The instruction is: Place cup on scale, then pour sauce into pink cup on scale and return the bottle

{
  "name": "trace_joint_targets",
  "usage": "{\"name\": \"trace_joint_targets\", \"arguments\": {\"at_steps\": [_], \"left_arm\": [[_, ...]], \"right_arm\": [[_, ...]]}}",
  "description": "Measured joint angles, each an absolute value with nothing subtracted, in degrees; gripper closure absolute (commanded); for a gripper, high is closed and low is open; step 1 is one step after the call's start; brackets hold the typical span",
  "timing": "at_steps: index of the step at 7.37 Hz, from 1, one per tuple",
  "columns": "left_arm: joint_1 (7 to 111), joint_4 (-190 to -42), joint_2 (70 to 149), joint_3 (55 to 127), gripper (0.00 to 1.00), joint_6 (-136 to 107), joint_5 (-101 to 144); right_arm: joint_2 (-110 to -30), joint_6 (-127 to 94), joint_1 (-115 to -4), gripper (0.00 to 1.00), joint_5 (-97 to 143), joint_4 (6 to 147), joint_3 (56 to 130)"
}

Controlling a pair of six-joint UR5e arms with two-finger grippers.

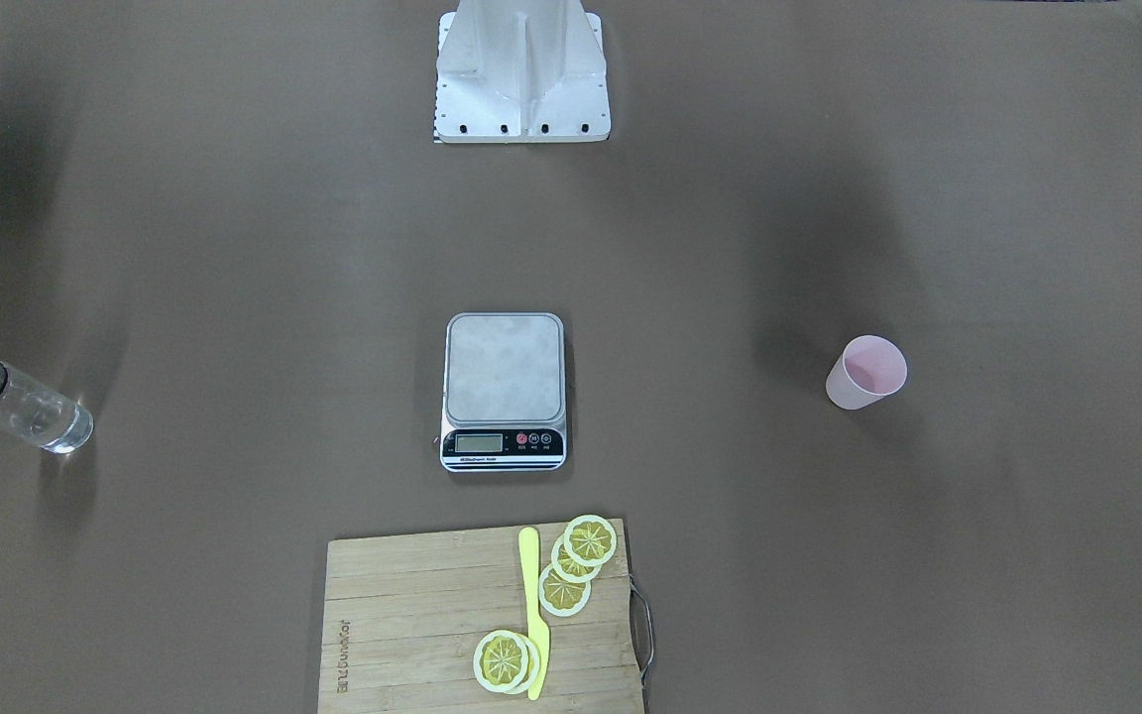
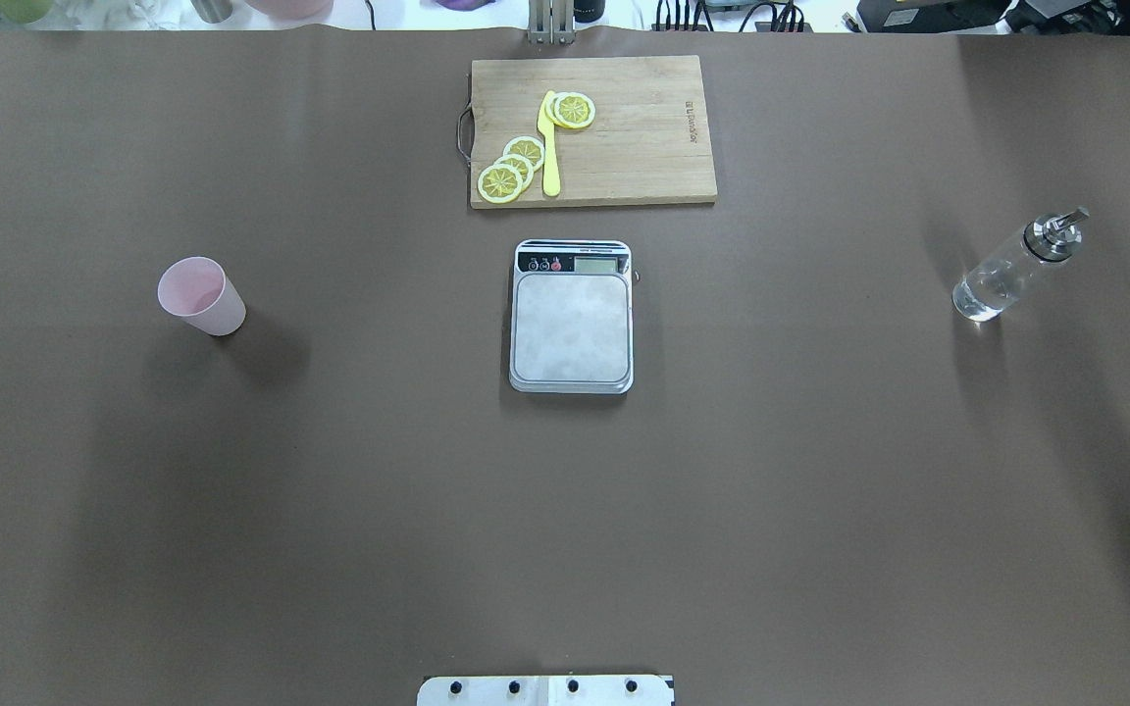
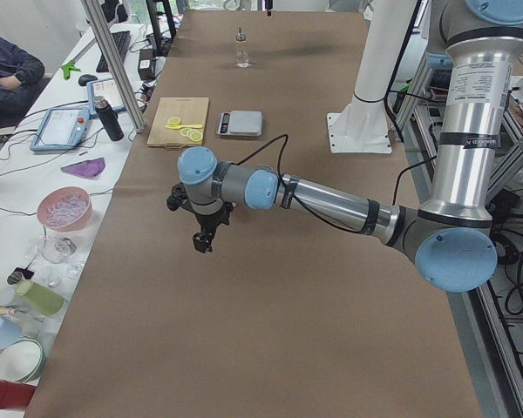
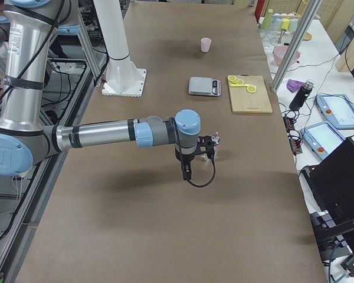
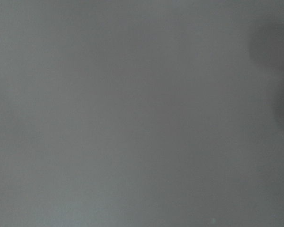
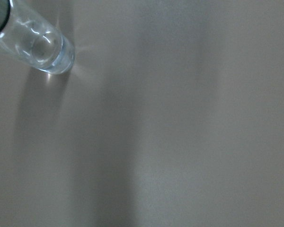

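l gripper (image 3: pixel 201 241): over table (image 3: pixel 244 340), open/closed can't tell. i'd take cup (image 2: pixel 200 296) side-on, mid-wall, gently, keep level, set centred on scale (image 2: pixel 572 319).
r gripper (image 4: pixel 186 172): nr bottle (image 2: pixel 1011 267), open/closed can't tell.
scale: table centre, platform bare.
cup: my left, well apart fr scale, upright, long axis vertical, mouth up.

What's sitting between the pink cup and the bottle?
The scale. In the overhead view it sits midway between the cup and the bottle, touching neither.
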State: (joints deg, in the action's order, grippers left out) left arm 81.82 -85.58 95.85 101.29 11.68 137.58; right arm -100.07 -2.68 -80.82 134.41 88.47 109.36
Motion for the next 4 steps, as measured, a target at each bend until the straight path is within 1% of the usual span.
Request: {"name": "trace_joint_targets", "arguments": {"at_steps": [2,4], "left_arm": [[81.9,-91.7,98.0,100.3,0.02,10.5,137.7],[81.9,-98.9,98.0,99.2,0.02,7.5,137.7]], "right_arm": [[-98.5,-2.7,-80.9,0.00,134.3,85.5,108.8],[-98.2,-2.8,-81.0,0.00,134.1,84.2,108.5]]}}
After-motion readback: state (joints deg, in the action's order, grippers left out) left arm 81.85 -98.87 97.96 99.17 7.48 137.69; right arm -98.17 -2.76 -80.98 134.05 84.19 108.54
